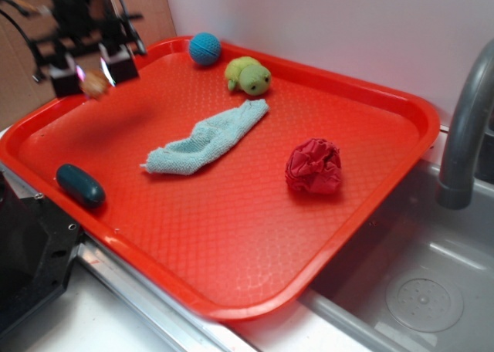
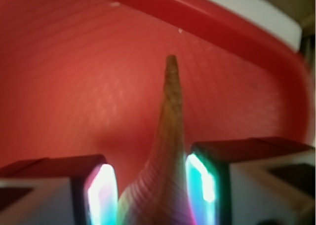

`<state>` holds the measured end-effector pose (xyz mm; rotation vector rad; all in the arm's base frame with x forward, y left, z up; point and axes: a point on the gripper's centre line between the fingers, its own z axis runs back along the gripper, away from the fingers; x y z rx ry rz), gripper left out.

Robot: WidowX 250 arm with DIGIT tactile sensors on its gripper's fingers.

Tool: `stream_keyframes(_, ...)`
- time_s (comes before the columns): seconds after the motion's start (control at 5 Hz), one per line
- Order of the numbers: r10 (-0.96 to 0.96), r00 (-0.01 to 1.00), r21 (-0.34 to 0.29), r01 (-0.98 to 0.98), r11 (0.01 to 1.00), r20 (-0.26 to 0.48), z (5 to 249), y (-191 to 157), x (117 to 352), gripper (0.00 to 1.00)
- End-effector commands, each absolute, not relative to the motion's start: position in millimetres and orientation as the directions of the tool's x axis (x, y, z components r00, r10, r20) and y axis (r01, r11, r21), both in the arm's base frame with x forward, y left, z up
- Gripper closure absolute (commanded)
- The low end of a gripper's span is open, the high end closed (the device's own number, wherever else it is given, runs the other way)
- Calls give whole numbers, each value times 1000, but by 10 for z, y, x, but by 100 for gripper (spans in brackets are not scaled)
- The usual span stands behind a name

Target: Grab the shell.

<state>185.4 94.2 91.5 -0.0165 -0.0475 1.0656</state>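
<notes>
Gripper [image 1: 94, 72] clamped on the tan spiral shell [image 1: 95, 82], lifted clear of the red tray [image 1: 255, 236] near its ten o'clock corner, fingers [image 2: 101, 193] pinching the wide body so the pointed tail juts toward twelve o'clock, apparently already grabbed.

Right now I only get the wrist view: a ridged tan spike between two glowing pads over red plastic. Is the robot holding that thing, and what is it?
Observer: It's the shell, and the exterior view shows it lifted above the red tray inside the gripper.
Operator: Is anything else on that tray?
Observer: Yes: a blue ball and a green plush turtle near the far rim.
Operator: Anything nearer the middle?
Observer: A light blue cloth lies there, with a crumpled red rag to its right and a dark teal oval object by the near left rim.
</notes>
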Motion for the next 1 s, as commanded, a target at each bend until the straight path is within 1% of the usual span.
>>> stream_keyframes(0.0, 552, 832, -110, -544, 832, 55, 1772, 838, 1639, 100)
stream_keyframes(0.2, 355, 934, -97, -350, 932, 44, 1956, 563, 1711, 100)
stream_keyframes(0.4, 176, 981, -43, -173, 984, 86, 2102, 191, 1745, 100)
stream_keyframes(0.6, 97, 988, -96, -86, 992, 121, 2148, 78, 1722, 100)
stream_keyframes(0.8, 94, 988, -90, -83, 992, 122, 2137, 113, 1723, 100)
